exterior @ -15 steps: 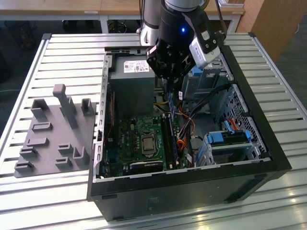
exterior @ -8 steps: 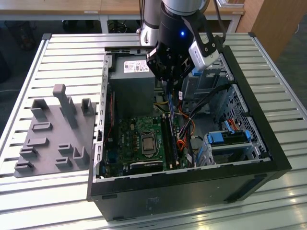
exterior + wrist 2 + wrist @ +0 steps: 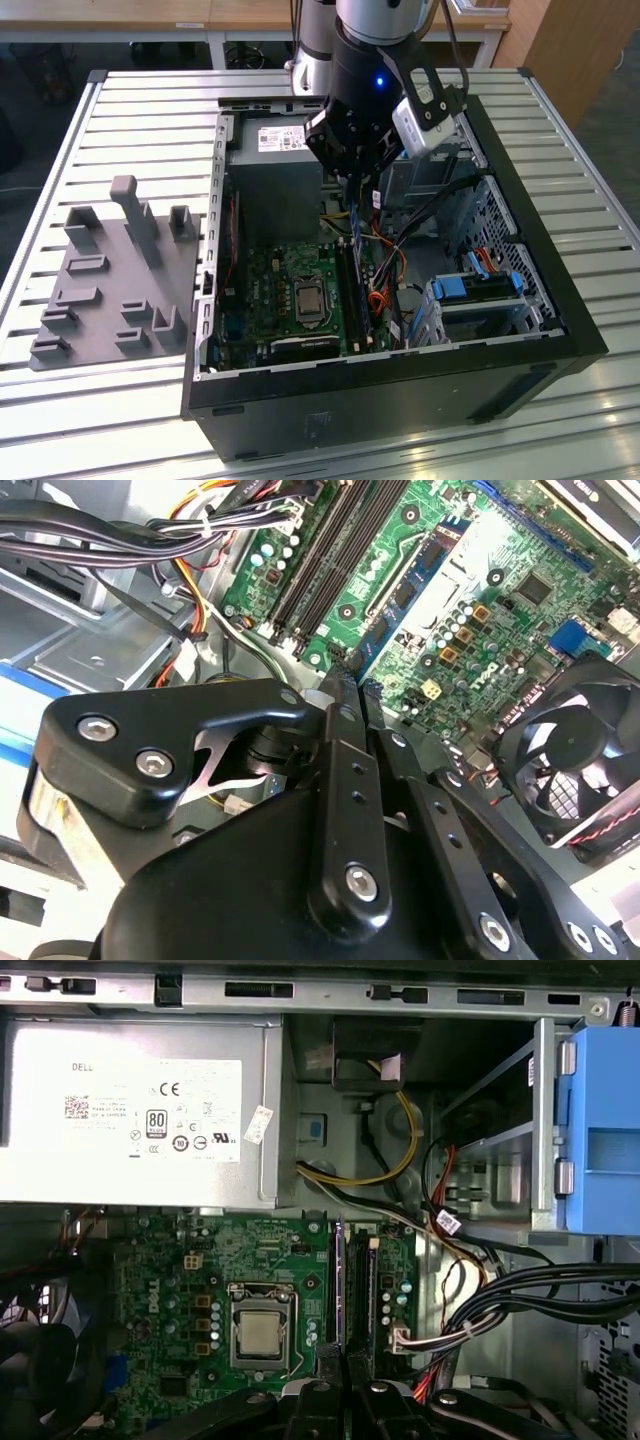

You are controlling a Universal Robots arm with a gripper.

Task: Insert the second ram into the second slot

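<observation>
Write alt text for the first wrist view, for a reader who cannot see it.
The gripper hangs over the memory slots of a green motherboard inside an open computer case. Beside the slots sits a bare processor; a grey power supply, a blue drive bay and bundled black cables border the board.
</observation>
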